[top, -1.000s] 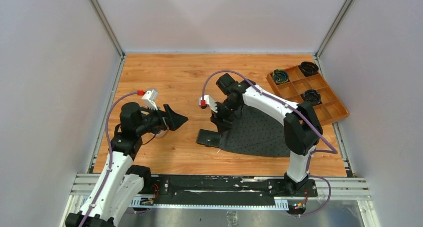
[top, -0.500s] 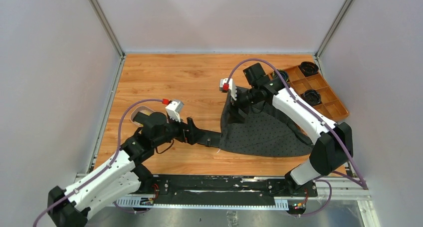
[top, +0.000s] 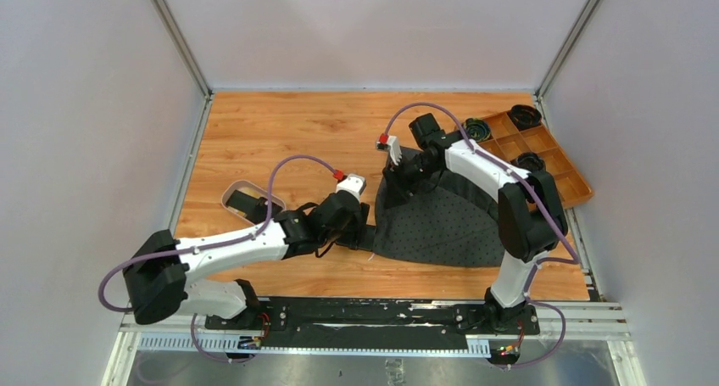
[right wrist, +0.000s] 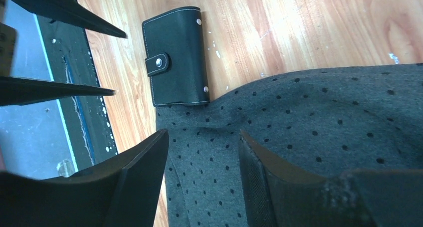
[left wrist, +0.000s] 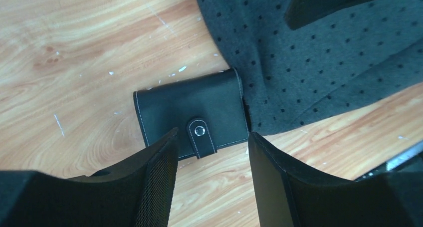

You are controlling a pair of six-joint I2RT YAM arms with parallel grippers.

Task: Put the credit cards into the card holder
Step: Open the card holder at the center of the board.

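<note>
Here the card holder [left wrist: 192, 111] lies shut flat on the wooden table [top: 288, 131], snap tab fastened on top, near the front edge and about midway between the arms. One short edge meets the hem of a dark dotted cloth [left wrist: 319, 62]. They touch, though whether the hem laps over the leather or only butts against it is hard to tell. The holder's other three edges face bare wood.

The left gripper [left wrist: 213, 137] hangs over the tab side of the holder with its fingers [left wrist: 154, 172] spread apart, nothing between them. The gap is much wider than the tab and narrower than the holder's long side. The black front rail [top: 365, 314] runs some way in front of that gripper.

The right gripper [right wrist: 203, 137] is above the cloth, farther back on the table, its fingers likewise parted and holding nothing. In its wrist view the holder sits just past the cloth's edge, with the left arm's two fingertips beyond it.

A pinkish tray [top: 227, 198] sits behind the left forearm, well apart from the holder, with something dark inside. An orange-brown compartmented box [top: 585, 191] stands against the right wall.
</note>
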